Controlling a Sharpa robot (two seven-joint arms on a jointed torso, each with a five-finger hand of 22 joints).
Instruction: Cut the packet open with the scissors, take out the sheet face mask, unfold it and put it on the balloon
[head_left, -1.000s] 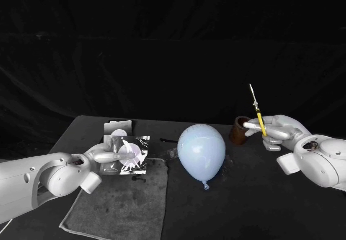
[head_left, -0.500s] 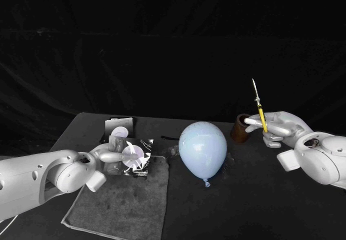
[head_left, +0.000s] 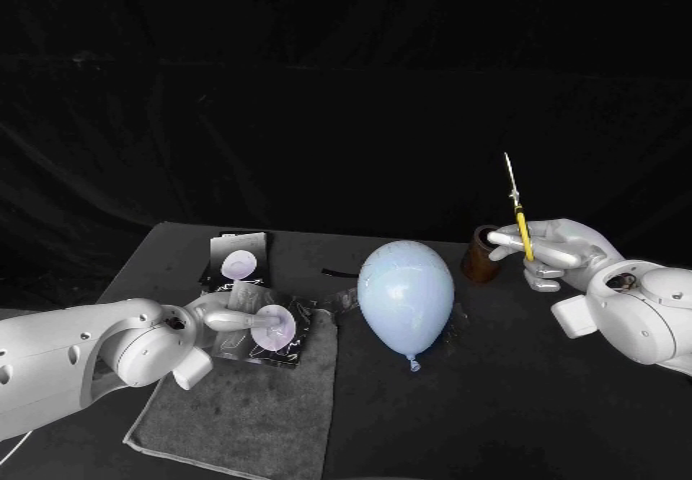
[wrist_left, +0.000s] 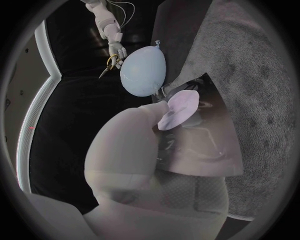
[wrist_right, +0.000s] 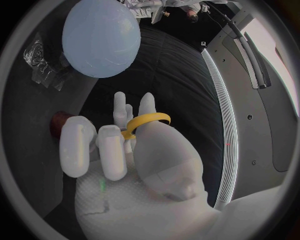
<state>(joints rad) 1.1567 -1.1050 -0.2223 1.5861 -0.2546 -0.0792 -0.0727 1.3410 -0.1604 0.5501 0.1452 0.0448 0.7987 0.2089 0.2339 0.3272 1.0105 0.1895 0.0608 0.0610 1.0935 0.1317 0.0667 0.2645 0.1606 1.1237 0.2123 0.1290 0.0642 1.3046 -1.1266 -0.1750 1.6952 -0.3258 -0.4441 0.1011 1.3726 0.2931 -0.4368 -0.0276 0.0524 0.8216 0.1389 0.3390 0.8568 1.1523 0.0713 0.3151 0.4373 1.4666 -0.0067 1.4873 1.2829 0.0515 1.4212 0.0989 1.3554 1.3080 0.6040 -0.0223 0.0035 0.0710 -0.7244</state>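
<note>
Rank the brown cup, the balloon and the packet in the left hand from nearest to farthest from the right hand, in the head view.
1. Brown cup, just beside the right hand.
2. Balloon, at the table's middle.
3. Packet, across the table in the left hand.

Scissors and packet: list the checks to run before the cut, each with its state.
1. Packet held by left hand: ok.
2. Scissors held in right hand: ok.
3. Scissors open for the cut: not ok.
4. Scissors at the packet: not ok; they point up, across the balloon from it.
5. Balloon clear of the scissors: ok.
</note>
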